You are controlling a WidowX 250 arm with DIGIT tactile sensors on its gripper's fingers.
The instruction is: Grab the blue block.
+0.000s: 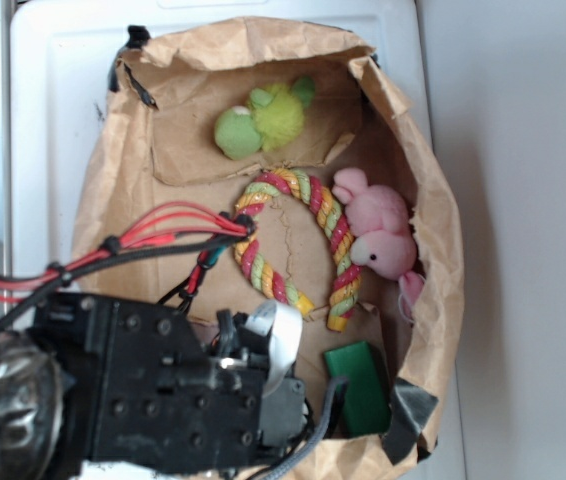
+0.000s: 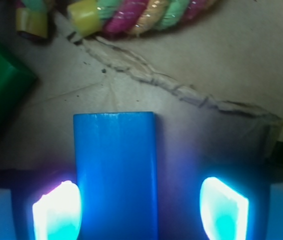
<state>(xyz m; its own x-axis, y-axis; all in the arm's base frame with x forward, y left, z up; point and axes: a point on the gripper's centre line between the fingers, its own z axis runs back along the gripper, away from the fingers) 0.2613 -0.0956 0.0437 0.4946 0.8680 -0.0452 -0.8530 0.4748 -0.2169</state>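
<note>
Gripper (image 2: 140, 210): jaws spread, straddling the block, left pad touching it, right pad apart.
Blue block (image 2: 115, 170): flat on brown paper (image 2: 191, 135).

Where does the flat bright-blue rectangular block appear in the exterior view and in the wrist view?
Exterior: the flat bright-blue rectangular block is not visible; the black robot arm covers the lower left of the brown paper bag.
Wrist: it lies at bottom centre, between the fingers of the gripper, nearer the left one.
Shared landmarks: the dark green block and the colourful rope ring.
</note>
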